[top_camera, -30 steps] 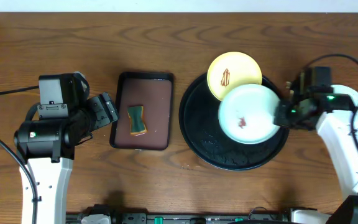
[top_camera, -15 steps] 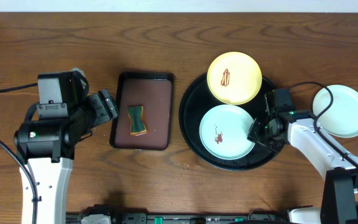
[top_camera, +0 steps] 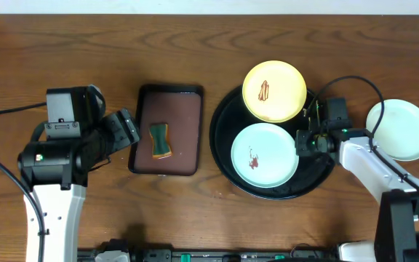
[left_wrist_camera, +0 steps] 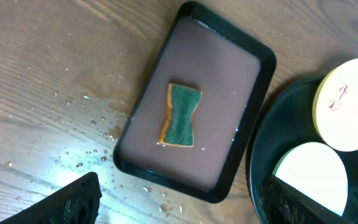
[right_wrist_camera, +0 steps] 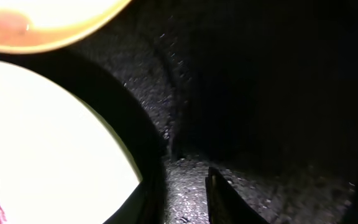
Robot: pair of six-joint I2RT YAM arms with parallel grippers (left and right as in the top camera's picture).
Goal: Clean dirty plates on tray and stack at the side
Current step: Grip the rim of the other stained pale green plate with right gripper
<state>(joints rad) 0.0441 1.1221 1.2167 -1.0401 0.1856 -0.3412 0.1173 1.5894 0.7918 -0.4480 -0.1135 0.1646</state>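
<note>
Overhead, the right tool (top_camera: 302, 142) sits beside the smeared mint plate (top_camera: 264, 154); open or closed, cannot tell.

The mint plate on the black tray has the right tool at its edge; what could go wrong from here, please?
The right tool sits at the rim of the smeared mint plate, near the yellow plate, which overhangs the black tray; a lift could knock it. The sponge lies untouched; stacking this plate unwiped on the white plate would dirty it.
</note>
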